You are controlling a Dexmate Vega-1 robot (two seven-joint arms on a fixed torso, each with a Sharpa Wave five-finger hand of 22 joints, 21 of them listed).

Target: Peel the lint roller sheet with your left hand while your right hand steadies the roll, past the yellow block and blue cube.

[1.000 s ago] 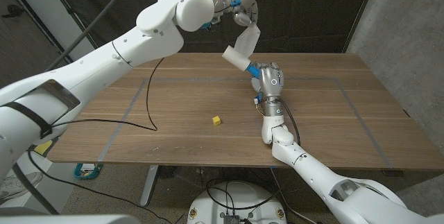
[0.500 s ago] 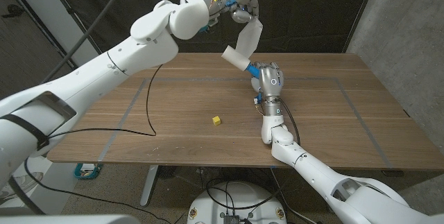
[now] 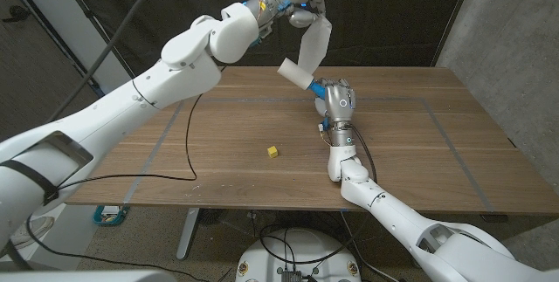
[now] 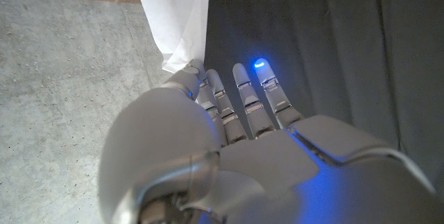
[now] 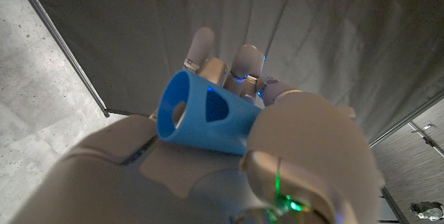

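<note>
Wooden table (image 3: 419, 142) w/ tape lines, black cable (image 3: 188, 129), dark curtain (image 3: 384, 11) behind.

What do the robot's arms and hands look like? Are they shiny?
The arms are smooth, rounded white shells with black bands and white joints. A thin black cable trails from the left arm onto the table. Both hands are silvery grey metal: the left hand has a blue light on a fingertip, and the right hand glows blue, with a green light near its wrist.
</note>
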